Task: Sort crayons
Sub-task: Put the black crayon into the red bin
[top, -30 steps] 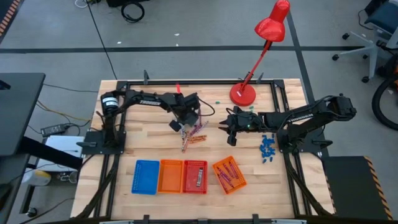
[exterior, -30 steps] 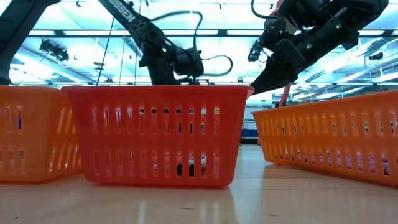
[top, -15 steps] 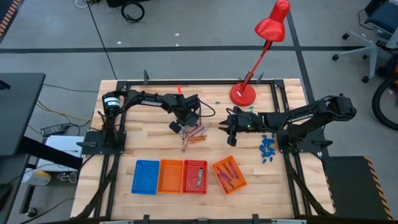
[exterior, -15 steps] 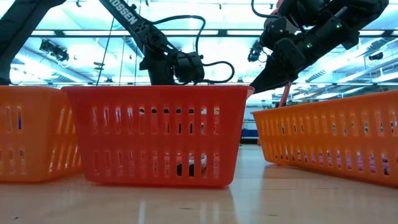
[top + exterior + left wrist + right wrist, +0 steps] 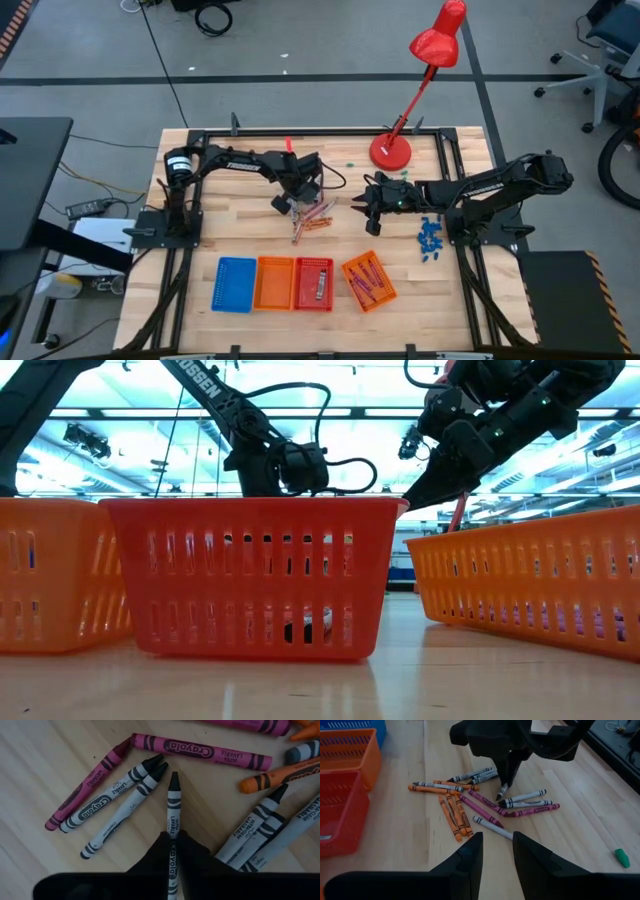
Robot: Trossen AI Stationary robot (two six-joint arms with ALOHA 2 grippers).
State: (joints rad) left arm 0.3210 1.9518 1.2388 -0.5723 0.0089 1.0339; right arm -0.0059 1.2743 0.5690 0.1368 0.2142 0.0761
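Loose crayons (image 5: 312,218) in grey, orange and red-pink lie flat on the wooden table (image 5: 230,230), mid-table. My left gripper (image 5: 173,851) stands over them, pointing steeply down, shut on a grey crayon (image 5: 173,805). It shows from the far side in the right wrist view, left gripper (image 5: 506,776). My right gripper (image 5: 497,851) hovers open to the right of the pile (image 5: 470,802), nothing between its fingers. My left gripper pinches the grey crayon between its two fingers at the wrapped shaft's rear part (image 5: 173,854). The fingers come from above and lie along the crayon. The black tip (image 5: 500,795) sticks out below the fingertips, slanting down toward the table. Whether it touches the wood I cannot tell.
Near the front edge stand a blue basket (image 5: 234,283), an orange basket (image 5: 274,283), a red basket (image 5: 313,270) and a tilted orange basket (image 5: 368,281) holding crayons. Small blue bits (image 5: 430,238) lie right. A red lamp (image 5: 391,150) stands at the back, and a green bit (image 5: 621,857) lies nearby.
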